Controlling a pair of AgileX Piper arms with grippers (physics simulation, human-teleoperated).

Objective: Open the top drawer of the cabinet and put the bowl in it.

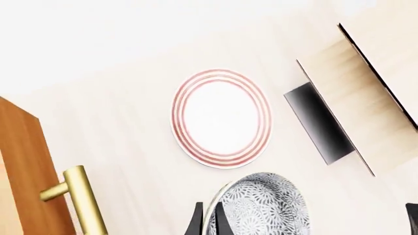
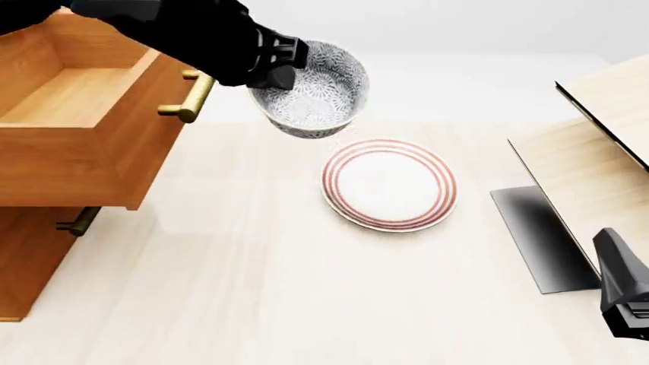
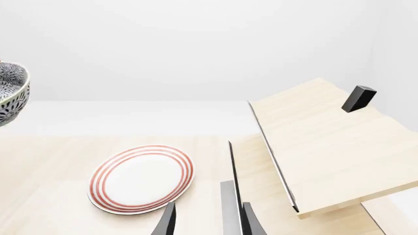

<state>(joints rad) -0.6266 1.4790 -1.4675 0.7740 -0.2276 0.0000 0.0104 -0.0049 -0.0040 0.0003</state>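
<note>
While the left gripper (image 2: 287, 61) is clamped on the rim of the bowl (image 2: 315, 91), the bowl hangs in the air at upper centre of the front view, right of the pulled-out top drawer (image 2: 91, 129) and above the plate (image 2: 390, 184). Right gripper (image 3: 205, 221): fingers slightly apart, nothing held. Table (image 2: 304, 289) pale wood, backdrop plain white. Bowl white with fine grey-black speckle.

Front view: fixed, high, looking forward and down over the pale wooden table (image 2: 254, 304). Left wrist view: close, facing downward. Right wrist view: low, facing level across the table. All three share the flat white red-ringed plate (image 2: 390, 184).
</note>
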